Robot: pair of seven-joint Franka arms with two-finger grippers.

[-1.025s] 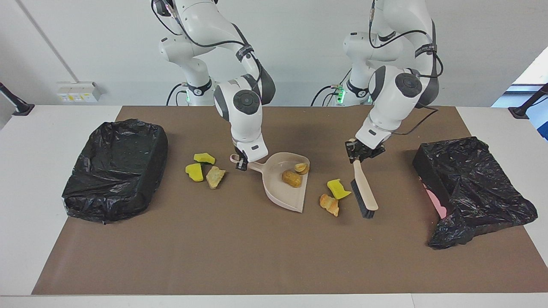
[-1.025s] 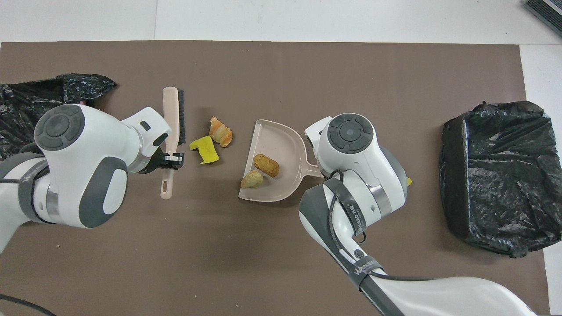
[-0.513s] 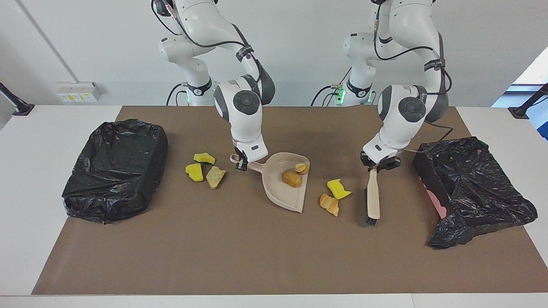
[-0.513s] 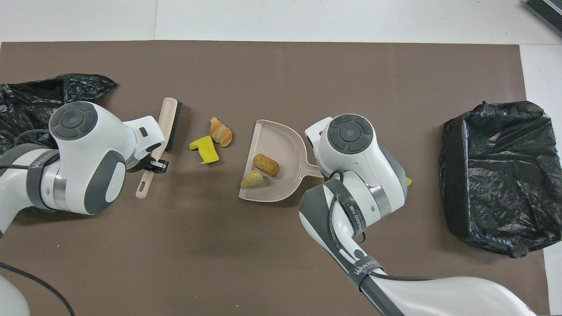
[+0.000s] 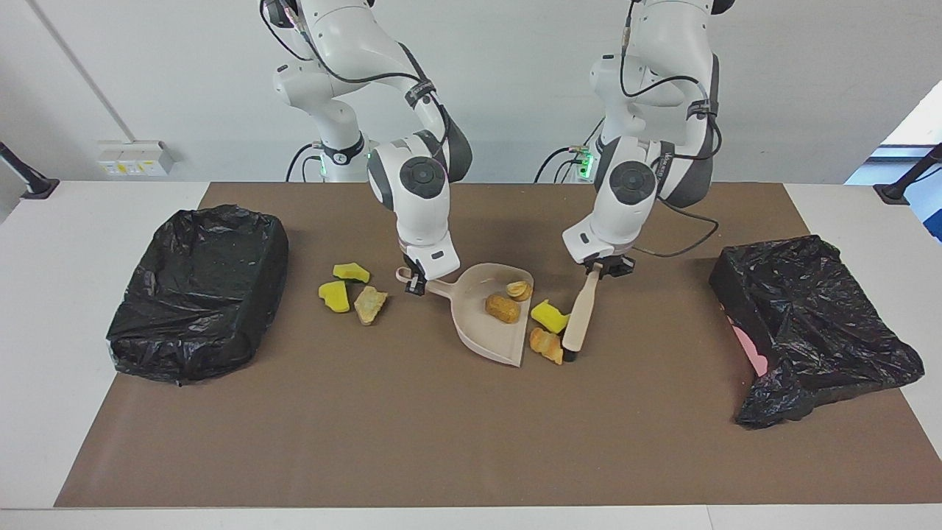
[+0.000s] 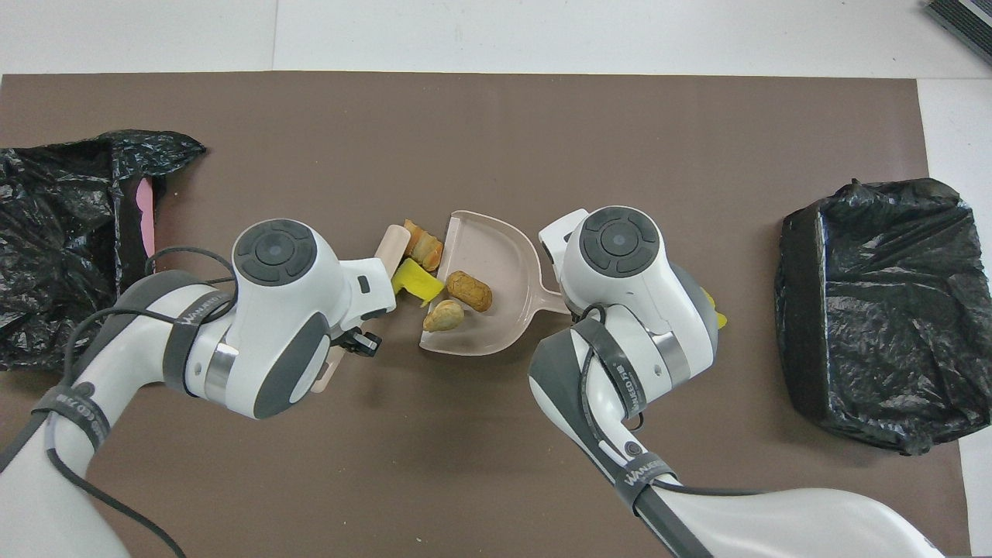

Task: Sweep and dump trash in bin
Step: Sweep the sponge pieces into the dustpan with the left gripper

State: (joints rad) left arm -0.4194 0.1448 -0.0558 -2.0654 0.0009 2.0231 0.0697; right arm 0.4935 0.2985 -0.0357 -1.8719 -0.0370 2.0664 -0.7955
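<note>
Since the earlier frame, the left pincer [image 5: 597,271] has swung the brush [image 5: 578,321] inward, pushing a yellow sponge piece [image 5: 549,315] and a golden bread lump [image 5: 547,344] up against the open lip of the dustpan [image 5: 478,335]. Left pincer is clamped on the brush handle; right pincer [image 5: 416,283] is clamped on the dustpan handle, holding the pan flat on the tabletop [image 5: 412,434]. Two bread-like lumps [image 5: 503,308] lie inside the pan. Three scraps [image 5: 347,291], two yellow and one tan, lie together between the dustpan handle and the black-lined bin [image 5: 197,291] at the right arm's end. A second bin with crumpled black bag [image 5: 809,327] sits at the left arm's end, well apart from the brush.
</note>
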